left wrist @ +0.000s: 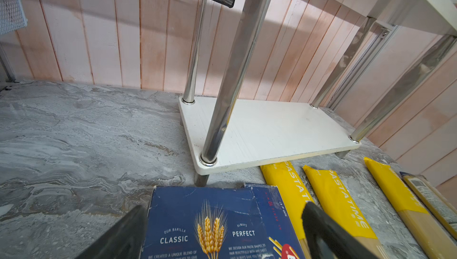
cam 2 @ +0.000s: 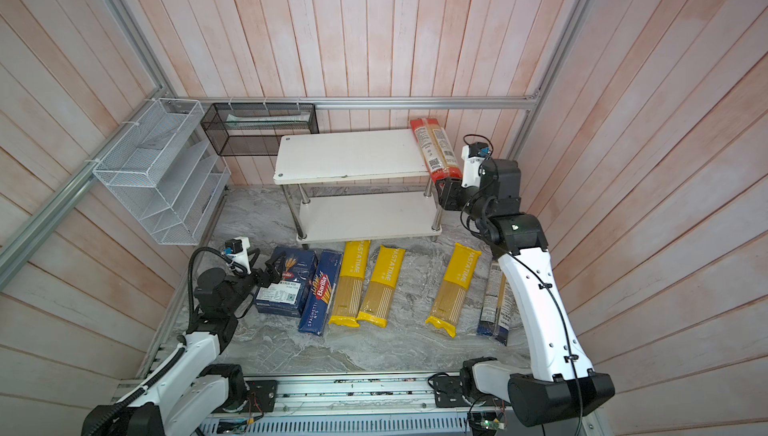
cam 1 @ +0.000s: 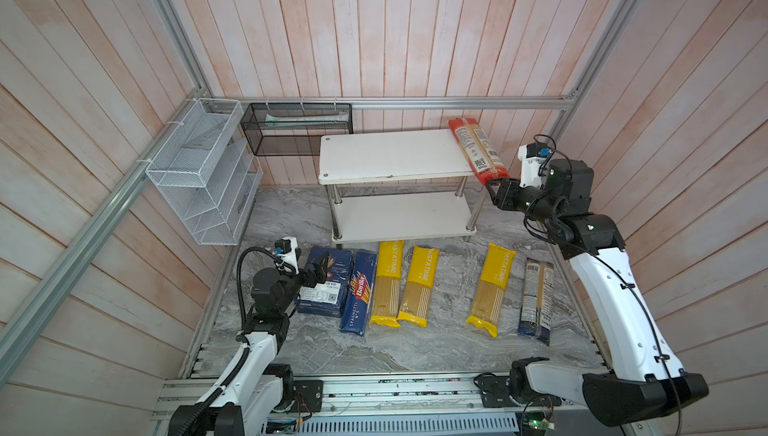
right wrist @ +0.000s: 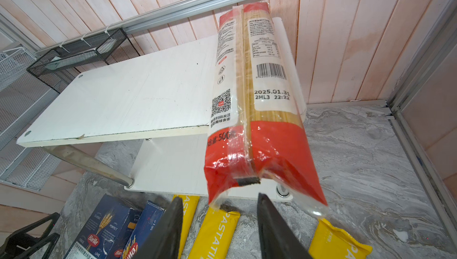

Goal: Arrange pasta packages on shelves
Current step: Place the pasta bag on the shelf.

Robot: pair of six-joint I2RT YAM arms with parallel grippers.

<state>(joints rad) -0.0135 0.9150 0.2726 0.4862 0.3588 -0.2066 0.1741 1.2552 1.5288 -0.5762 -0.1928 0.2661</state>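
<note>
Pink plank walls (cam 1: 374, 18), grey marbled tabletop (cam 1: 415, 350), glossy red-ended bag (cam 1: 478, 151) overhung flat white shelves (cam 1: 390, 155) centre-right, right gripper (right wrist: 220, 197) and left gripper (left wrist: 223, 207) parted, empty.

My table (cam 1: 415, 355) looks like smooth grey veined marble. The shelves (cam 1: 386, 155) are matt white boards on mirror-bright chrome posts (left wrist: 230, 97). The red-ended bag (right wrist: 272, 146) is glossy, crinkled clear film. The PASTATIME bags (cam 1: 424, 276) are shiny yellow plastic, and the Barilla box (left wrist: 197, 210) is matt, creased cardboard. The fingers (right wrist: 277, 235) of my right end effector (right wrist: 220, 199) are matt black plastic.
</note>
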